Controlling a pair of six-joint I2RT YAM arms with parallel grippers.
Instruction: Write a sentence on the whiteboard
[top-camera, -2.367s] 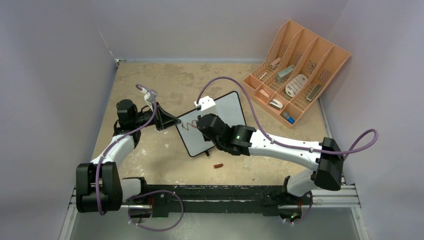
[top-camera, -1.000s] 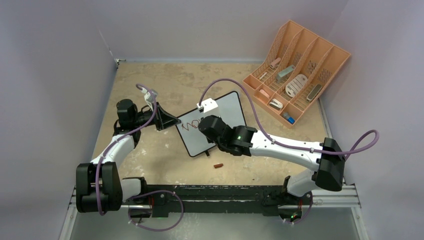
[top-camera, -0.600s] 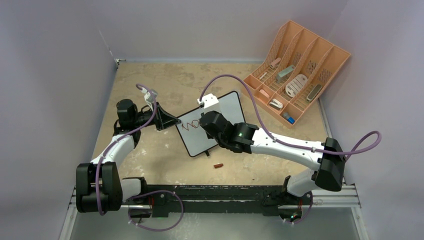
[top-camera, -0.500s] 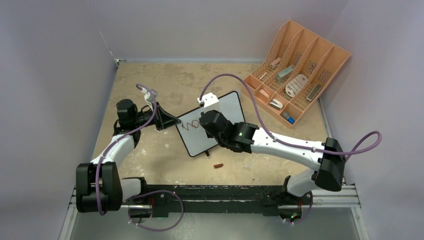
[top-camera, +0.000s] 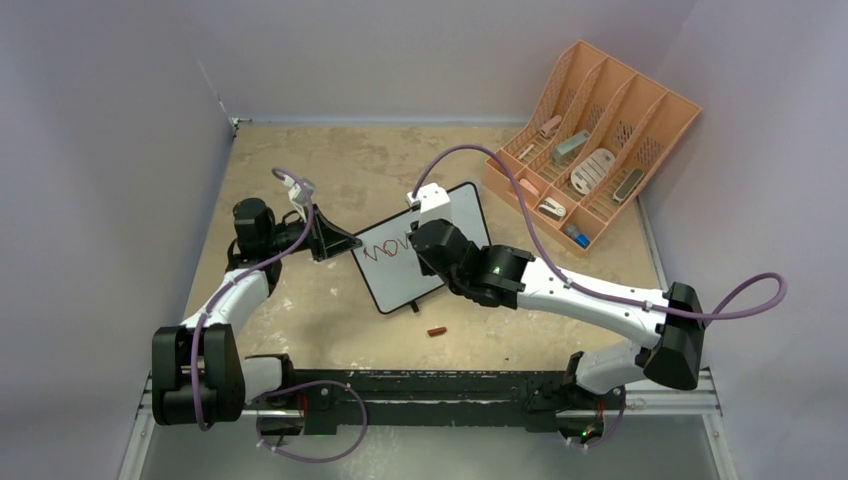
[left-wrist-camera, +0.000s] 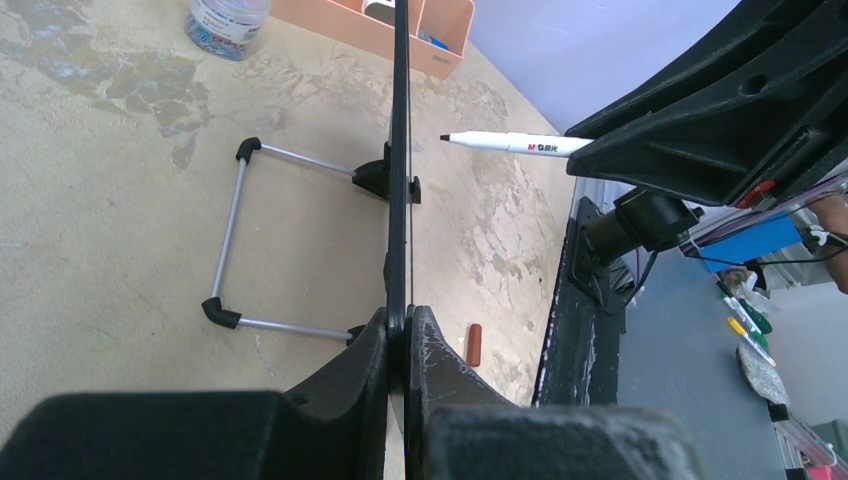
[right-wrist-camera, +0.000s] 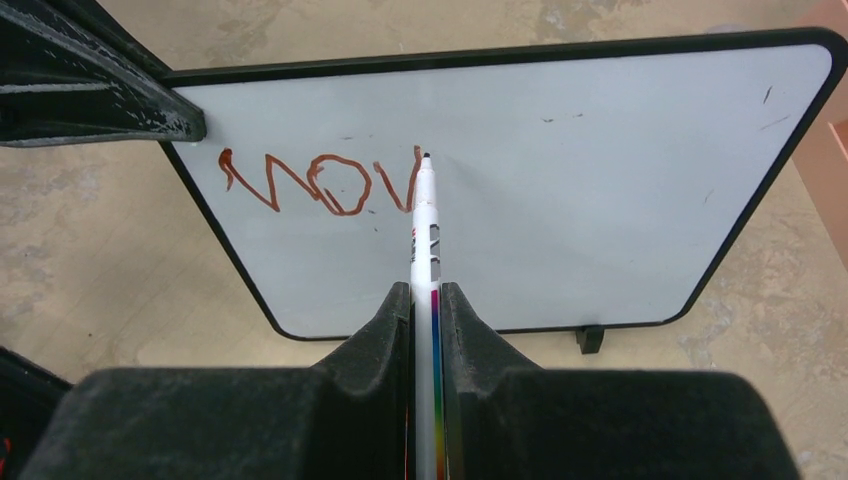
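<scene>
Left side: bent low and reaching inward, with the left gripper (left-wrist-camera: 398, 322) clenched on the edge of the whiteboard (right-wrist-camera: 600, 170). Right side: stretched diagonally over the table (top-camera: 330, 170), with the right gripper (right-wrist-camera: 425, 296) pinching a marker (right-wrist-camera: 424, 215), tip just by the board face; cannot tell whether touching. Propped mid-table on a wire stand (left-wrist-camera: 235, 240). White, black-framed, with round corners. Marked upper left with three red-brown letters, roughly "NOV"; a few faint specks elsewhere.
</scene>
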